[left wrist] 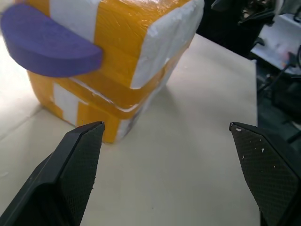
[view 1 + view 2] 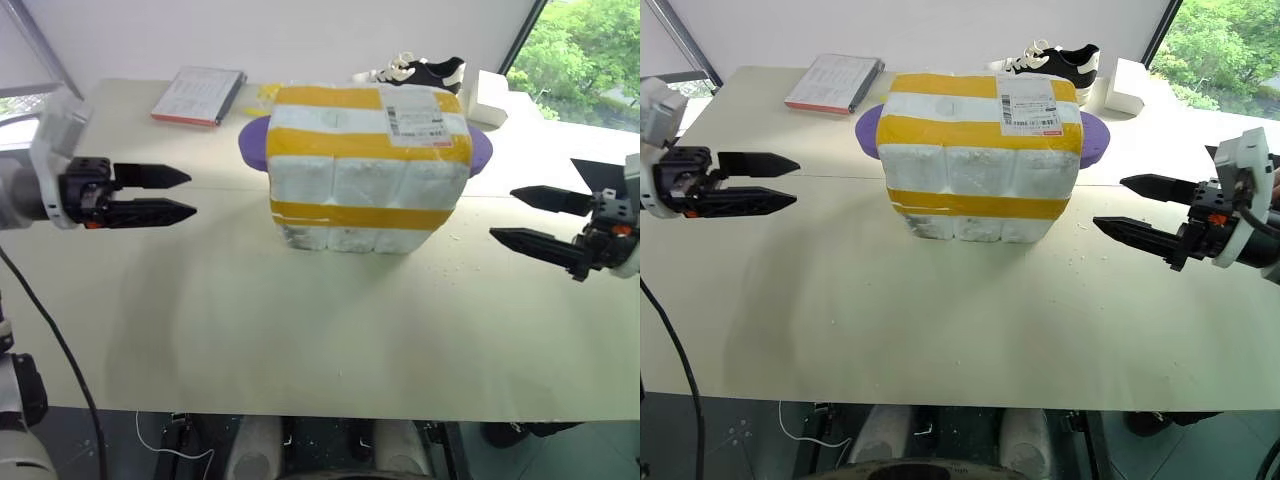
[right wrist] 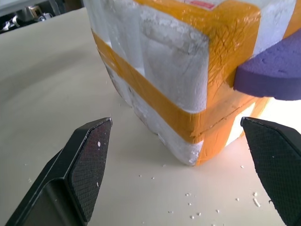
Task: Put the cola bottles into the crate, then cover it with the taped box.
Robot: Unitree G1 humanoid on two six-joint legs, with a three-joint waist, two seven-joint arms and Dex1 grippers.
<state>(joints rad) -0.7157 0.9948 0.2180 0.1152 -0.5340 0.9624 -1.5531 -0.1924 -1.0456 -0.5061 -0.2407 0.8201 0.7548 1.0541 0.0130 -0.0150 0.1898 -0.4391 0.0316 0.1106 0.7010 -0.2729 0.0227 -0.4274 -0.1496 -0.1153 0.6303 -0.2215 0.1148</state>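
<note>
**Box seated, pincers clear**

Your left pincer point(image 2: 168, 193) and right pincer point(image 2: 1128, 208) hang open, empty, flanking the white foam box banded in yellow tape point(image 2: 367, 168) mid-bench point(image 2: 250, 330). Closing in again could nudge it off whatever sits beneath.

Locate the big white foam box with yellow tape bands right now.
In the head views the white foam box with yellow tape bands sits mid-table between the open left gripper and right gripper, touching neither, purple foam tabs at its sides.
</note>
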